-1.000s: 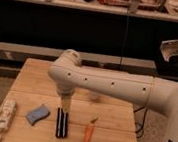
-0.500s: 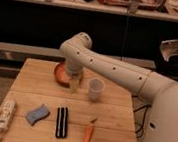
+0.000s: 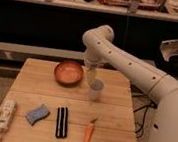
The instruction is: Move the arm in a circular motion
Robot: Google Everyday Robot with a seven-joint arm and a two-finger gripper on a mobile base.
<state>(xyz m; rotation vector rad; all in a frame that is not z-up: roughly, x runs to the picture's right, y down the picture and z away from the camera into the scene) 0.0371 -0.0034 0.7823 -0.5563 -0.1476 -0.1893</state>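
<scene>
The glossy white arm [image 3: 129, 61] reaches in from the right over the wooden table [image 3: 29, 89]. Its elbow joint sits high above the table's far edge, and the forearm drops straight down from it. The gripper [image 3: 91, 77], a narrow beige tip, hangs just above and left of a white cup [image 3: 95, 90], right of an orange bowl [image 3: 68, 73].
On the table's front part lie a white bottle [image 3: 4, 117], a blue sponge [image 3: 37, 114], a black striped object [image 3: 62, 122] and a carrot [image 3: 88, 135]. A dark counter with shelving runs behind the table. The robot's white body [image 3: 169, 129] fills the right side.
The arm has swung back and to the right, from above the black object at the front, past the bowl, to above the cup.
</scene>
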